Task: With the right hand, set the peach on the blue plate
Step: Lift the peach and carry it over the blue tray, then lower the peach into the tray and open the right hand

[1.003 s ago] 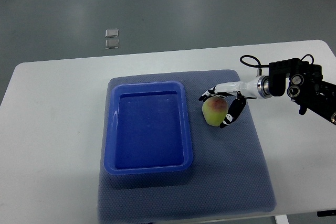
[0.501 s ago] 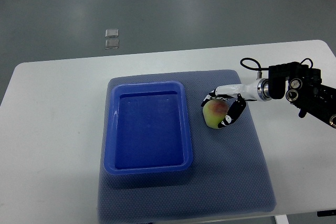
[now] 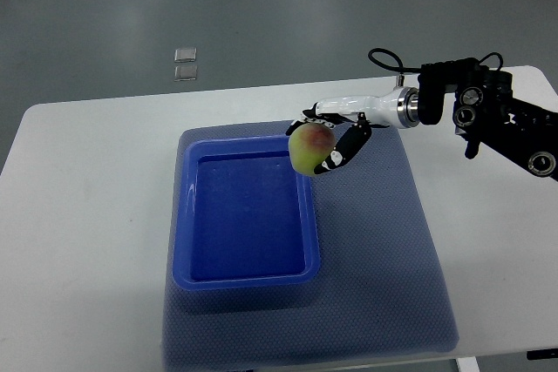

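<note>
You have the peach clasped in the right hand, fingers curled round it, held over the blue plate's upper right corner.

Bright even light, soft shadows, sharp

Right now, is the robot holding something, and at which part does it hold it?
Yes. The right hand holds the peach, its fingers wrapped around the peach's right side and top, above the upper right corner of the blue plate.
</note>
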Robot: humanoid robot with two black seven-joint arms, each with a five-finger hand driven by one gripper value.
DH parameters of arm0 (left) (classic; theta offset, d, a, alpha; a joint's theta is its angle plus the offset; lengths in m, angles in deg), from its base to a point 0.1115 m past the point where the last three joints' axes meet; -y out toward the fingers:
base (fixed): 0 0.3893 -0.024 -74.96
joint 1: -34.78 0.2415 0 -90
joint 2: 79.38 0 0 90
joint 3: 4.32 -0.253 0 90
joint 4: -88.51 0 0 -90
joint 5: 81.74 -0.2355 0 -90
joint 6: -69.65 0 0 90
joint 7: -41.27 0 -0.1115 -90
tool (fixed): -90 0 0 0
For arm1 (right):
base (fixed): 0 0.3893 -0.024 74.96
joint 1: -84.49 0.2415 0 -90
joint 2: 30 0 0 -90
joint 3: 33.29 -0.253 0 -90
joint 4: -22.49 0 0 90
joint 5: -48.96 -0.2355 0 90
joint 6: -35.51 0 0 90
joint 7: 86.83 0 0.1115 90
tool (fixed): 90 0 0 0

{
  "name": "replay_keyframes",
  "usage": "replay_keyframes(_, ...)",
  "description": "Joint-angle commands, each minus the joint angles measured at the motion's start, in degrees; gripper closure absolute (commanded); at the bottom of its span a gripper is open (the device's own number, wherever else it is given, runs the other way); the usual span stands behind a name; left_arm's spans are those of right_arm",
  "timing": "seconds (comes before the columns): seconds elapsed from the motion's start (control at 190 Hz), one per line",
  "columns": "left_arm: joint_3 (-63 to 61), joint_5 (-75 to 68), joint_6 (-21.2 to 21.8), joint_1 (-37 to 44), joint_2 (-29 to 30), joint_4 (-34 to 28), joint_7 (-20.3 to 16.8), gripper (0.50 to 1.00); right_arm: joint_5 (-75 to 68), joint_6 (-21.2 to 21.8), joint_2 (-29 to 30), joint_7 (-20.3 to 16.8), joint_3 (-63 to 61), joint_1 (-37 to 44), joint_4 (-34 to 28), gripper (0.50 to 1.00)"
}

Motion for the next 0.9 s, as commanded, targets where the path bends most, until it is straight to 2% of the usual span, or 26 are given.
replay_keyframes(0.0,0.0,0.0,0.0,0.0,0.0,0.0,0.0,0.5,0.2,0.1,3.7,-0.2,0.2,0.7,0.1,0.793)
replay_keyframes(0.174,0.0,0.0,0.0,0.0,0.0,0.0,0.0,0.5,1.2,0.1,7.6,-0.5,1.1,0.7,0.9,0.793)
replay_keyframes(0.211,0.0,0.0,0.0,0.0,0.0,0.0,0.0,0.5,1.9,0.1,10.2,-0.5,2.9,0.8,3.9,0.791)
replay_keyframes(0.264,0.0,0.0,0.0,0.0,0.0,0.0,0.0,0.5,1.9,0.1,10.3,-0.5,2.9,0.8,3.9,0.791)
replay_keyframes(0.28,0.0,0.0,0.0,0.0,0.0,0.0,0.0,0.5,2.2,-0.1,12.6,-0.5,4.5,1.0,6.0,0.783)
replay_keyframes(0.385,0.0,0.0,0.0,0.0,0.0,0.0,0.0,0.5,2.4,-0.2,13.7,-0.5,4.9,1.0,7.2,0.779)
replay_keyframes(0.454,0.0,0.0,0.0,0.0,0.0,0.0,0.0,0.5,3.2,-0.2,14.7,-0.5,5.2,0.7,7.4,0.738)
replay_keyframes(0.501,0.0,0.0,0.0,0.0,0.0,0.0,0.0,0.5,3.2,-0.2,14.7,-0.5,5.2,0.7,7.4,0.738)
replay_keyframes(0.507,0.0,0.0,0.0,0.0,0.0,0.0,0.0,0.5,3.2,-0.4,14.7,-0.4,5.3,0.6,7.4,0.681)
replay_keyframes(0.544,0.0,0.0,0.0,0.0,0.0,0.0,0.0,0.5,3.2,-0.4,14.7,-0.4,5.3,0.5,7.4,0.63)
replay_keyframes(0.57,0.0,0.0,0.0,0.0,0.0,0.0,0.0,0.5,3.1,-0.3,14.7,-0.4,5.3,0.5,7.4,0.573)
replay_keyframes(0.897,0.0,-0.1,0.0,0.0,0.0,0.0,0.0,0.5,2.0,0.4,13.9,-0.4,4.7,0.2,6.9,0.568)
